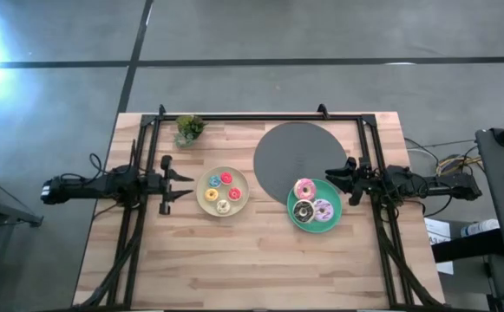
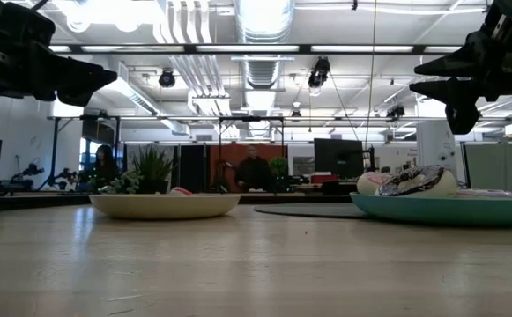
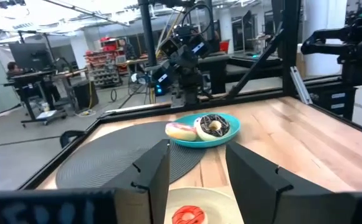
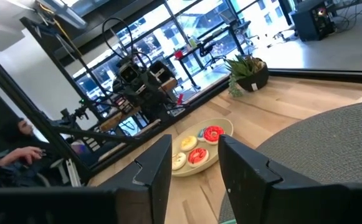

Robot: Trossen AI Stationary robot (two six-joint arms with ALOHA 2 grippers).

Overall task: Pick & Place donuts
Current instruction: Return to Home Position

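Pink donut [image 1: 304, 188], choc donut [image 1: 303, 211] and lilac donut [image 1: 323, 209] look like light, stiff toy rings w/ glossy icing, so prob. slippery on top. Best hold, I'd judge, is across the ring wall, one finger in the hole and one outside. Minis may be too small for that, so pinch across the full width. All are packed tight, so a finger coming down could nudge a neighbour.

Looks: pink has pale sprinkled icing, choc is dark w/ light drizzle, and lilac is speckled.

The three big ones sit touching on the teal plate [image 1: 314, 230], toward the right edge of the surface [image 1: 234, 269]. The minis lie on the cream plate [image 1: 245, 186], mid-surface on the left-edge side:
- blue mini [image 1: 214, 181]
- yellow mini [image 1: 211, 195]
- two reddish minis [image 1: 235, 193]
- a pale mini [image 1: 223, 206]

None lie on bare wood.

Left pincer [image 1: 187, 186] is part open and empty, just beside the cream plate on its left-edge side. Right pincer [image 1: 331, 182] also has its fingers apart and is empty, by the teal plate's rim on the right-edge side. Low view shows both raised off the surface.

A grey mat [image 1: 286, 156] lies next to the teal plate, and a plant [image 1: 189, 129] stands near the left rear corner.

Sorting looks done; what's left is prob. just parking the arms.
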